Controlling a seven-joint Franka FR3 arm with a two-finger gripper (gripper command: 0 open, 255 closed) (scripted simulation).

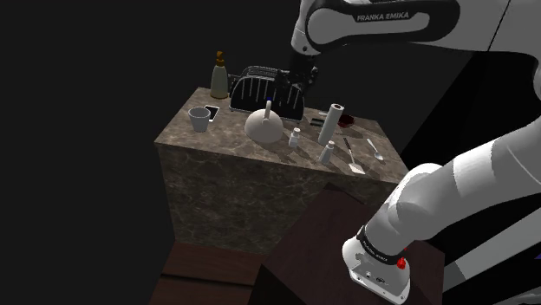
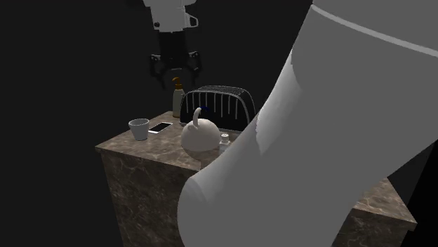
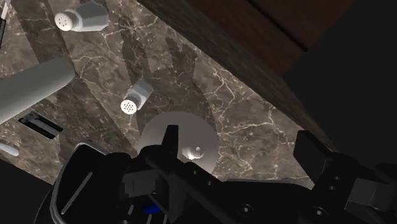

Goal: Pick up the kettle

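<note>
The kettle (image 1: 263,126) is white and round with an upright handle. It stands mid-counter in front of a black toaster (image 1: 270,90). My black gripper (image 1: 298,74) hangs open above the toaster, behind and well above the kettle. In the second exterior view the gripper (image 2: 175,66) floats high over the kettle (image 2: 199,135), fingers apart and holding nothing. The wrist view looks down on the kettle (image 3: 181,135) between my spread fingers (image 3: 313,151), past the toaster's top (image 3: 191,191).
The marble counter (image 1: 204,146) also carries a mug (image 1: 200,118), a phone (image 1: 212,110), a bottle (image 1: 220,76), two shakers (image 1: 295,138), an upright roll (image 1: 329,123) and utensils (image 1: 354,157). A shaker (image 3: 136,98) stands close beside the kettle. An arm link (image 2: 302,140) blocks the second exterior view's right.
</note>
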